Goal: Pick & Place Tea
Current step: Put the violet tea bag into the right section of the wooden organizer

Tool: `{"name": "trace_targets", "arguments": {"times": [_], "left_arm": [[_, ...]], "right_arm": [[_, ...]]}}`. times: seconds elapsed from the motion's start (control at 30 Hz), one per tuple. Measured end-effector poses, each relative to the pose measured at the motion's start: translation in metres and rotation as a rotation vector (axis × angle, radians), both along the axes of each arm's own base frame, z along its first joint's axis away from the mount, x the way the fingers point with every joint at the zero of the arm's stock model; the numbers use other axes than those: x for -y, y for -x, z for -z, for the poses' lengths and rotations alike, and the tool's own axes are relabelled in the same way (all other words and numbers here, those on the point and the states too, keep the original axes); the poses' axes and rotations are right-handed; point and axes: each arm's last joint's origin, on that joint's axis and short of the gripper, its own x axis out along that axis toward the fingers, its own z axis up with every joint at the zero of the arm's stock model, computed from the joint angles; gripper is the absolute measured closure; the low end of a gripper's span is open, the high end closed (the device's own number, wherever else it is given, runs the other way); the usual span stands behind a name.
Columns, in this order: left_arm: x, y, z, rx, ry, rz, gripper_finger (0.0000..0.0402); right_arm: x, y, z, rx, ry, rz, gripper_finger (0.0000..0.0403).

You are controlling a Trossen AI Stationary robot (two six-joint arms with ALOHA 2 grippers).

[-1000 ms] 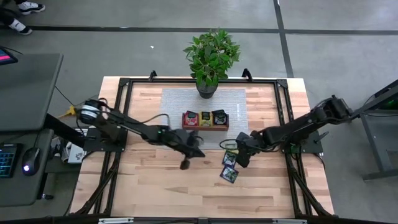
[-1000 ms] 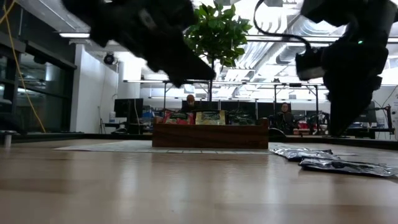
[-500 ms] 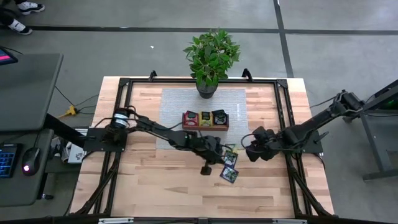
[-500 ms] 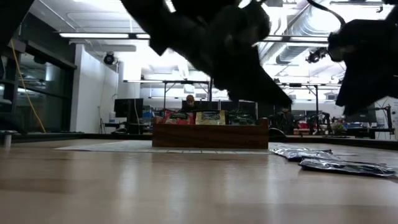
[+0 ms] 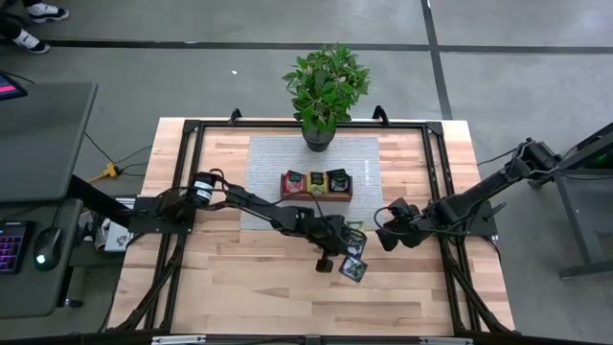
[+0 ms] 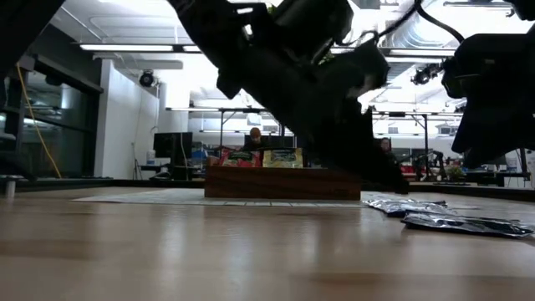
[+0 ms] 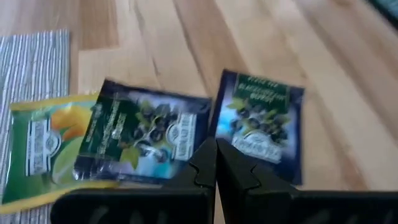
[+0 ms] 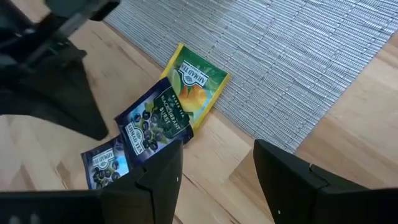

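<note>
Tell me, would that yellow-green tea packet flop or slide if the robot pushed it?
The yellow-green tea packet looks thin and flat, so probably light and bendy. It lies partly on the ribbed mat, which may grip it. A dark packet overlaps it and might shift too.

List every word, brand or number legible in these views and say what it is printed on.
Only some text can be read.
Yellow-green sachet: a white label band, reading 'AHMAD TEA'.
Dark blue sachet overlapping it: label 'AHMAD TEA' and side print 'BLACKCURRANT', partly legible.
Second dark blue sachet: a line of print on the top, too blurred.
Sachets in the wooden tray: too small.
</note>
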Motion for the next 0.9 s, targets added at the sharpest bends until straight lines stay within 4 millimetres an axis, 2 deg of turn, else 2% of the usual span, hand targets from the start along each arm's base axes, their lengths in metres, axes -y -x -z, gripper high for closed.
{"name": "trace_targets", "arguments": {"times": [0.1, 0.33, 0.6, 0.9], "left_arm": [[-0.0008, 0.0001, 0.0057, -0.017, -0.020, -0.022, 0.0401], [-0.0040, -0.0011, 0.0056, 0.001, -0.085, -0.109, 0.0401], [-0.0042, 0.0012, 0.0083, -0.032, -0.103, -0.091, 0.0401], [-0.0056, 0.0037, 0.0105, -0.057, -0.174, -0.077, 0.0401]], "right_arm": [[0.0000, -0.0001, 0.0000, 0.001, -0.001, 0.000, 0.0210], [-0.0008, -0.0014, -0.0010, 0.017, -0.011, -0.002, 0.0210], [-0.0013, -0.0023, -0.0016, 0.030, -0.033, 0.018, 0.0210], [-0.0045, -0.0080, -0.0061, 0.109, -0.164, 0.108, 0.0210]]}}
